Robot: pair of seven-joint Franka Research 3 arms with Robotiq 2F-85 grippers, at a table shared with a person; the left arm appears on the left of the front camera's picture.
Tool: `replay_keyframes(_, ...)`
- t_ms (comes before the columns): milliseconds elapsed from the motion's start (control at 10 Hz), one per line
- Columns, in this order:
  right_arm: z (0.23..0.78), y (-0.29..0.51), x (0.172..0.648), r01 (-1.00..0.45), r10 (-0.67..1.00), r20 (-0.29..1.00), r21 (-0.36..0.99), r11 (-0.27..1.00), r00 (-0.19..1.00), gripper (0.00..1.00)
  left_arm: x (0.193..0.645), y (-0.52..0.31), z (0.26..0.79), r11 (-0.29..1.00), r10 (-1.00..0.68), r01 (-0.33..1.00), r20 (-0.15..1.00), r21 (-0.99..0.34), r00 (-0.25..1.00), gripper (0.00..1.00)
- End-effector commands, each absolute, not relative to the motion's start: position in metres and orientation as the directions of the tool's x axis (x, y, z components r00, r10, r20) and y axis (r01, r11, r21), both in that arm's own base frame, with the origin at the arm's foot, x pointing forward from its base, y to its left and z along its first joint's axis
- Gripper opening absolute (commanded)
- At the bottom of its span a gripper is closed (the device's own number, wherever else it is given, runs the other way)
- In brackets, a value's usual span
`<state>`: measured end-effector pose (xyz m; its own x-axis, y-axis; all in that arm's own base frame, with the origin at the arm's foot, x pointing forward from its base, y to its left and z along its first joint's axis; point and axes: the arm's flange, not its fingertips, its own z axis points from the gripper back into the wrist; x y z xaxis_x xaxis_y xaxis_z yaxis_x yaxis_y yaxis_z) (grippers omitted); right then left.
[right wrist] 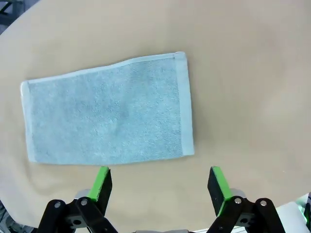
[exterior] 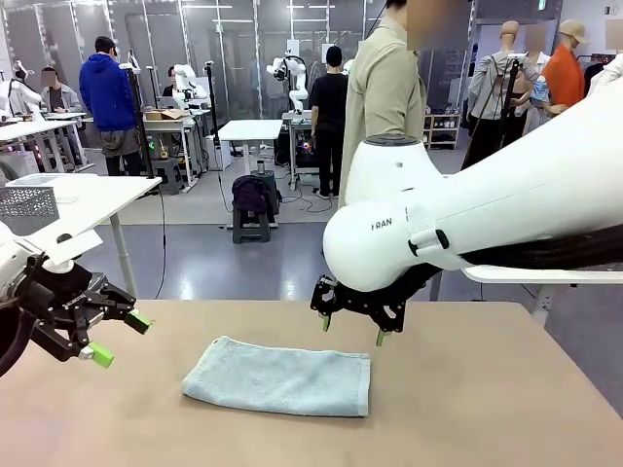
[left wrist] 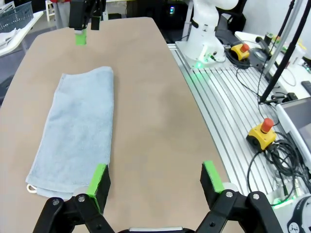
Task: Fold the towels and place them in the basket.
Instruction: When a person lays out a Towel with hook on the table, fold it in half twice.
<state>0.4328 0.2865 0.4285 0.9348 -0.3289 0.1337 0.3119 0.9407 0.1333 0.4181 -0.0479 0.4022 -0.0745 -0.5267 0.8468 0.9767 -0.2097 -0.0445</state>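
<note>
Roughly midway across the table (exterior: 487,389) lies the blue-grey towel (exterior: 277,377), seemingly folded double. The right gripper (exterior: 352,329) hangs by its far edge, jaws wide, empty; the left gripper (exterior: 120,338), also open, hovers near the table's left edge.

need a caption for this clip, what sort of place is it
Probably a robotics lab or test hall: white work tables spread over an open grey floor, and a slotted aluminium base plate with yellow emergency-stop buttons and loose cables beside the tan table.
</note>
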Motion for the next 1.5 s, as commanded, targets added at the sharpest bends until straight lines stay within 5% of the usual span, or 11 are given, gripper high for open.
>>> replay_keyframes(0, 0.411, 0.3, 0.445, 0.348, -0.371, 0.141, 0.16, 0.924, 0.918, 1.0, 0.417, -0.046, 0.403, -0.227, -0.526, 0.973, 0.845, -0.034, -0.093, 0.94)
replay_keyframes(900, 0.421, 0.291, 0.438, 0.315, -0.333, 0.12, 0.147, 0.938, 0.935, 1.0, 0.417, -0.046, 0.403, -0.227, -0.526, 0.973, 0.845, -0.034, -0.093, 0.94)
replay_keyframes(1400, 0.37, 0.284, 0.427, 0.258, -0.276, 0.161, 0.127, 0.958, 0.948, 1.0, 0.417, -0.046, 0.403, -0.227, -0.526, 0.973, 0.845, -0.034, -0.093, 0.94)
